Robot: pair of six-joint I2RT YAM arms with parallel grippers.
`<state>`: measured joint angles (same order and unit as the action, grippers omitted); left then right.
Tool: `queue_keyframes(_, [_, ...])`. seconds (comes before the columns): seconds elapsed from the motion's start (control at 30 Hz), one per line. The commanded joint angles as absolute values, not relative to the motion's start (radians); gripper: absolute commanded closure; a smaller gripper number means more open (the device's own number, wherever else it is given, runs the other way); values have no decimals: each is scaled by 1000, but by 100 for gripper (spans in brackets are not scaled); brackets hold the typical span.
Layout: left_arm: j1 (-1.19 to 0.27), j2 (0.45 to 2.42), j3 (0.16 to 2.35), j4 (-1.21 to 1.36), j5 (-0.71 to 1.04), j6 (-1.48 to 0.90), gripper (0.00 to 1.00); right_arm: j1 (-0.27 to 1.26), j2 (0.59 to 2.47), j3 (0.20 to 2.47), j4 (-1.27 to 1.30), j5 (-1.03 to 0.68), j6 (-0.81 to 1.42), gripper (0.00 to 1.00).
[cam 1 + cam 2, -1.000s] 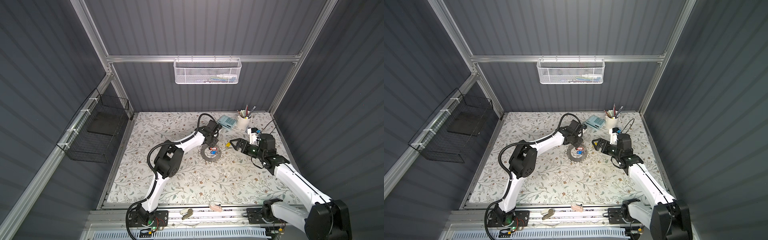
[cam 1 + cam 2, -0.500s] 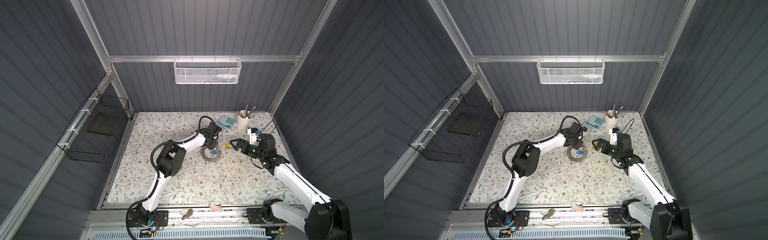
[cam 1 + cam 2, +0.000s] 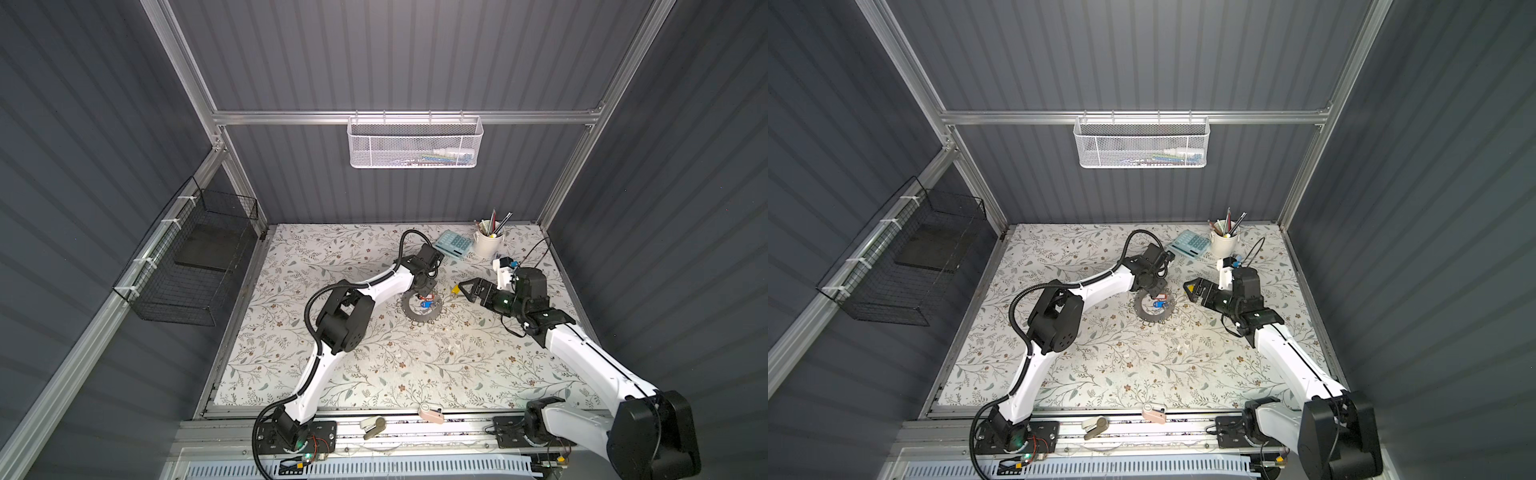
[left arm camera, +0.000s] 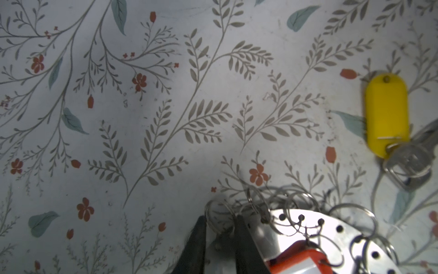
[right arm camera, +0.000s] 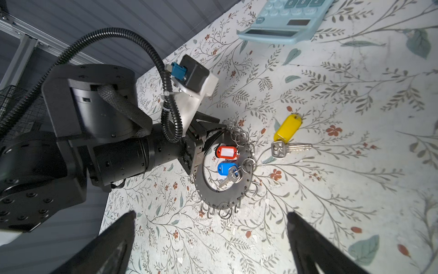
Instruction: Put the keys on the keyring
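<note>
The grey keyring (image 3: pixel 419 318) (image 3: pixel 1152 318) (image 5: pixel 225 197) lies flat mid-table, wire loops round its edge. A red-tagged key (image 5: pixel 226 151) (image 3: pixel 426 296) and a blue-tagged key (image 5: pixel 226 168) (image 3: pixel 424 305) lie in its open centre. My left gripper (image 3: pixel 420 291) (image 5: pixel 203 147) (image 4: pixel 220 237) sits low at the ring's far-left rim, slightly open and closing, with a wire loop between its fingers. The yellow-tagged key (image 5: pixel 288 129) (image 4: pixel 387 113) (image 3: pixel 456 289) lies loose to the ring's right. My right gripper (image 3: pixel 462 292) (image 3: pixel 1190 293) (image 5: pixel 211 214) hovers wide open and empty beside the yellow key.
A pale blue calculator (image 3: pixel 453 244) and a white pen cup (image 3: pixel 488 245) stand at the back right. A white mesh basket (image 3: pixel 415 143) hangs on the back wall, a black wire basket (image 3: pixel 195 257) on the left wall. Small items (image 3: pixel 430 413) lie on the front rail.
The left gripper's jaws have narrowed at the keyring's rim, and the left arm's elbow has shifted a little to the right. The right arm has shifted slightly; the keys have not moved.
</note>
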<state>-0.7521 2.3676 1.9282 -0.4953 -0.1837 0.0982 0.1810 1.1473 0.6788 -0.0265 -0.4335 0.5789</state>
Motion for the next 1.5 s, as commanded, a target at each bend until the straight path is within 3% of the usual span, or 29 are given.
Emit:
queue_keyframes(0.0, [-756,2397,1954,-528,-208,83,78,178,1148,673,-25,-427,567,1])
queue_keyframes(0.5, [-756,2426,2003,-594,-228,43,81,177,1154,671,-23,-433,568,1])
queue_keyframes(1.1, [-755,2446,2044,-640,-269,-75,100,176,1150,675,-23,-431,564,1])
queue_keyframes(1.47, [-765,2341,1903,-567,-131,-107,100,176,1190,687,18,-442,585,1])
